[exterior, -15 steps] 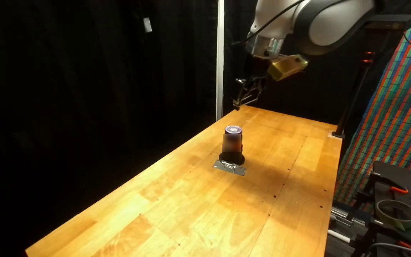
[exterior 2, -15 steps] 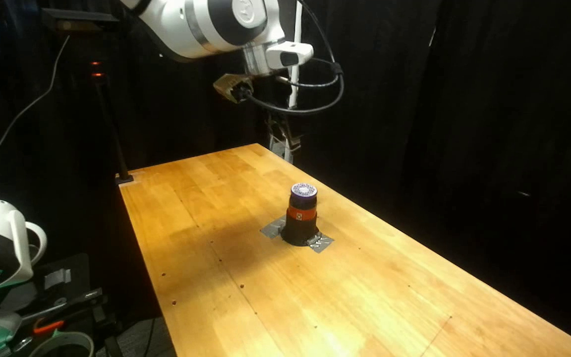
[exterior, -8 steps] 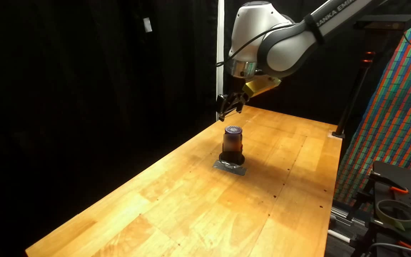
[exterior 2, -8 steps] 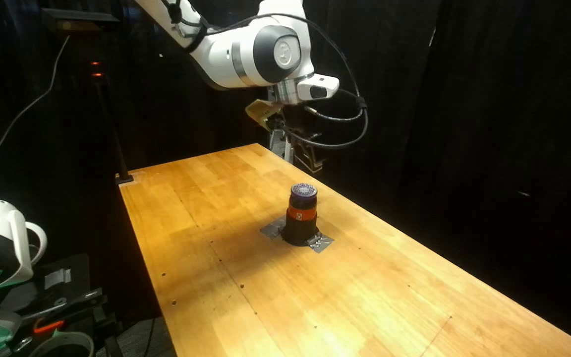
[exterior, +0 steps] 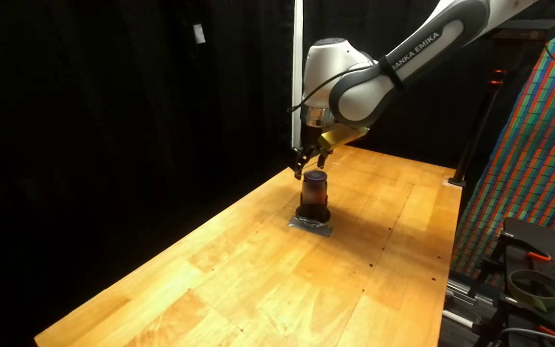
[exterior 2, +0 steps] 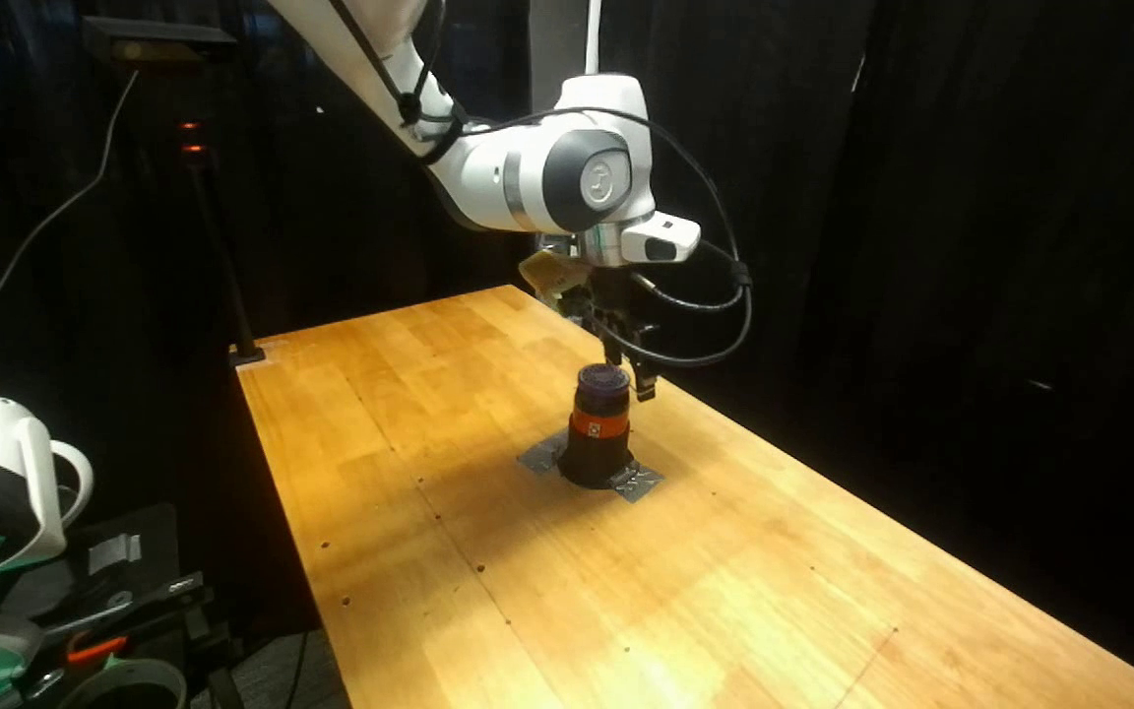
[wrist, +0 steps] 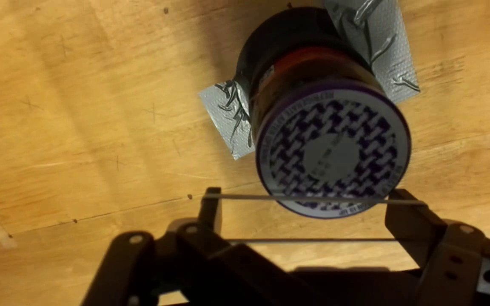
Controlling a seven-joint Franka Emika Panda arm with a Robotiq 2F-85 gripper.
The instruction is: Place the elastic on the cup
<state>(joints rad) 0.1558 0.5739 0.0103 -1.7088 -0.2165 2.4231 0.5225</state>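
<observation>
The cup is a small upright jar [exterior: 314,195] with an orange-red band, seen in both exterior views [exterior 2: 600,425]. Its purple-and-white lid [wrist: 332,157] faces up in the wrist view. My gripper [wrist: 306,195] is open, with its fingers spread wider than the lid. The elastic [wrist: 245,196] is a thin band stretched around both fingers, and its front strand crosses over the lid's edge in the wrist view. In the exterior views the gripper [exterior: 310,172] is close behind the lid, with fingertips about at lid height. The elastic is too thin to make out clearly there.
The jar sits in a black holder [exterior 2: 595,461] fixed to the wooden table [exterior 2: 724,551] by grey tape [exterior 2: 639,483]. A dark post [exterior: 475,135] stands at the table's far corner. A black side bench [exterior: 523,226] with a tape roll is beside the table.
The arm has moved down and toward the jar, bringing the gripper from high behind it to near the lid. The lid is now in shadow. The jar has not moved.
</observation>
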